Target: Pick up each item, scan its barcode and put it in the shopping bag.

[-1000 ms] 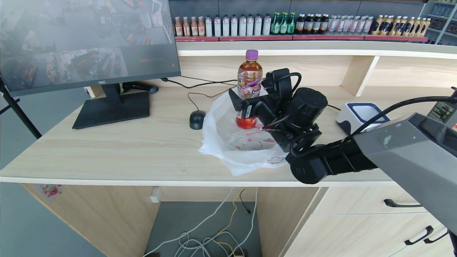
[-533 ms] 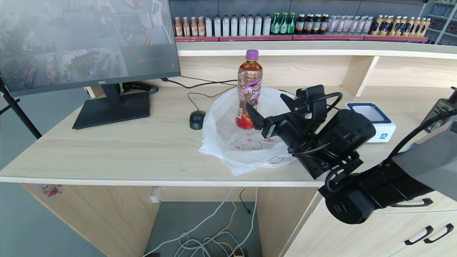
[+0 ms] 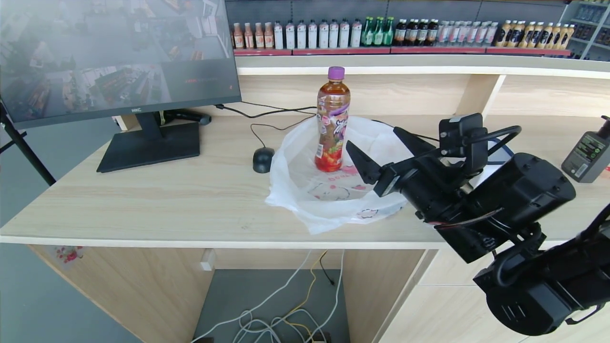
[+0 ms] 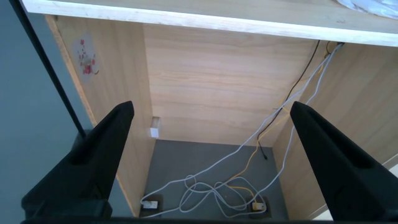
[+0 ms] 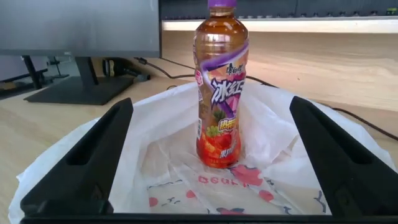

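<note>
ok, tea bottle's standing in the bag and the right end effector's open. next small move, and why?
Probably draw the right end effector back from the shopping bag, toward the robot's right. It is open and apart from the tea bottle, which stands upright in the bag untouched, so the placing looks done and nothing calls for a regrasp.

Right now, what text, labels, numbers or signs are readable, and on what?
On the bottle: large white characters on a purple label band, with fine print under them that is too small; not quoted.
On the shopping bag: pink lettering, creased, unreadable.
On the monitor bezel: small logo, too small.
On the grey dispenser bottle: label lines, too small.
On the shelf bottles: labels too small.
</note>
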`<state>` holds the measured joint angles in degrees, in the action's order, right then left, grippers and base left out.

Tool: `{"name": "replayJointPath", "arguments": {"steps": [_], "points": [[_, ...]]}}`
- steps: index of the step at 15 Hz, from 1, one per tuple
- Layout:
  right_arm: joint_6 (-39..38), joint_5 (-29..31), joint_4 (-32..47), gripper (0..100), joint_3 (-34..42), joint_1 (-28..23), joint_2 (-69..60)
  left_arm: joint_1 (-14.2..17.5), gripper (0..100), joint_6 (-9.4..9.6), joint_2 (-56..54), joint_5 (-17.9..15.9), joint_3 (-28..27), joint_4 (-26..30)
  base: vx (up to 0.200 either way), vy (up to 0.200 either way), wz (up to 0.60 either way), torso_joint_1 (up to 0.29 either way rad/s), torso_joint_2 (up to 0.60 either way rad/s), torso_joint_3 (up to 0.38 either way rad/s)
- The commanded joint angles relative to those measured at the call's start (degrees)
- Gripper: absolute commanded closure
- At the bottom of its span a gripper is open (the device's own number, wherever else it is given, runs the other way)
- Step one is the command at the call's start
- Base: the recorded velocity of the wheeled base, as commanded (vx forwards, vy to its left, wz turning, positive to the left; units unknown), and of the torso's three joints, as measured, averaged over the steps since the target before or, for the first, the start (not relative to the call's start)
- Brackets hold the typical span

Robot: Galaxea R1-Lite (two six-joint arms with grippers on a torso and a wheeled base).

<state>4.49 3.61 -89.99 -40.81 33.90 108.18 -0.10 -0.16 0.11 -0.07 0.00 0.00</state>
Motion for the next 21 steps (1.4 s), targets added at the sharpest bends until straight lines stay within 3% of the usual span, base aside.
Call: {"name": "replayJointPath", "arguments": {"steps": [1,13,21], "points": [[0.0,0.0,0.0,0,0.5,0.1,-1.1,0.0,0,-0.02,0.0,0.0,0.0,0.0,0.0,0.0,0.0,0.0,0.0,0.0],[-0.6,0.0,0.0,0,2.4,1.9,-1.2,0.0,0,-0.02,0.0,0.0,0.0,0.0,0.0,0.0,0.0,0.0,0.0,0.0],[-0.6,0.0,0.0,0,2.3,1.7,-1.3,0.0,0,-0.11,0.0,0.1,0.0,0.0,0.0,-0.2,0.0,0.008,0.0,0.003]]}}
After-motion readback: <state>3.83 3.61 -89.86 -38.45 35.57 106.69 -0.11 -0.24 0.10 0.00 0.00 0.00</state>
